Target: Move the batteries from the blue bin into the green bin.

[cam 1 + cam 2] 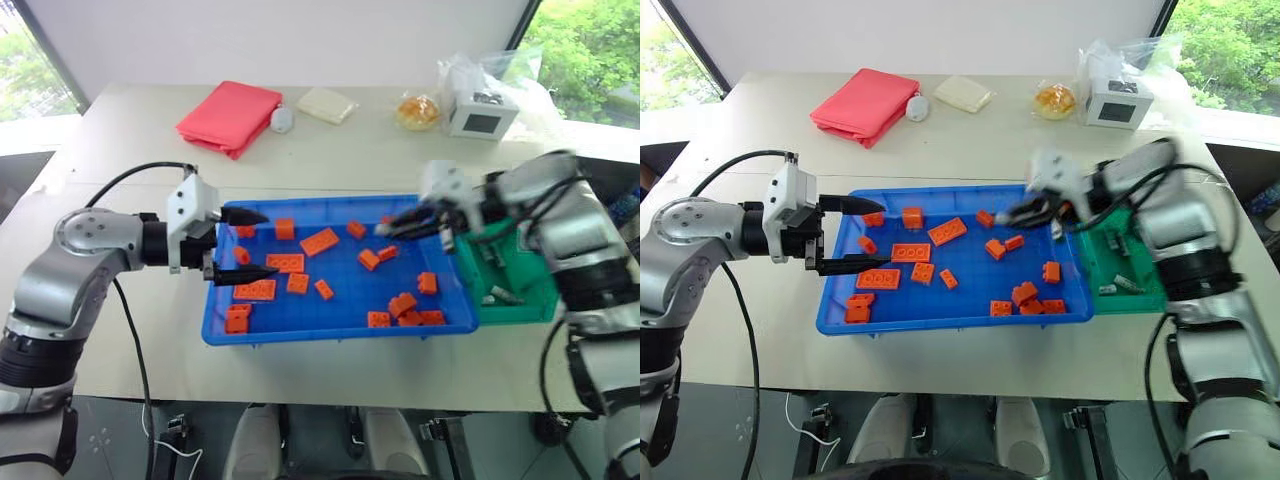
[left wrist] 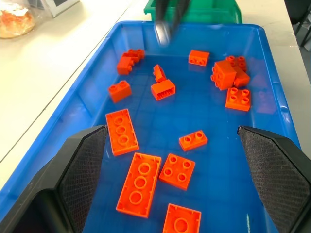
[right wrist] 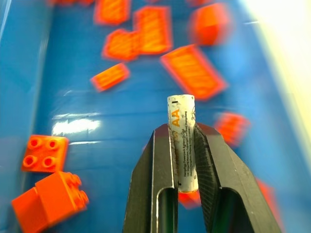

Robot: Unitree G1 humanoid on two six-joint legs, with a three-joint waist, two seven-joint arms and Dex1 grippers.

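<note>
right gripper [image 3: 183, 145] clamped on battery [image 3: 181, 141] above blue bin [image 1: 330, 335] | left gripper [image 1: 258, 243] spread apart, empty

On the worktop [image 1: 330, 140], the blue bin [image 1: 340, 330] holds scattered orange bricks [image 1: 318, 241]. The left claw [image 1: 240, 245] hangs spread over its left end; the right claw [image 1: 392, 226] hovers over its right end, beside the green bin [image 1: 520, 300].

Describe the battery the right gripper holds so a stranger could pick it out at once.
Start at the blue bin on the table. Above its right end, beside the green bin, the right gripper is shut on a battery. It is a slim silvery cylinder marked AA, clamped between the black fingers, unlike the blocky orange bricks lying loose in the tray.
</note>
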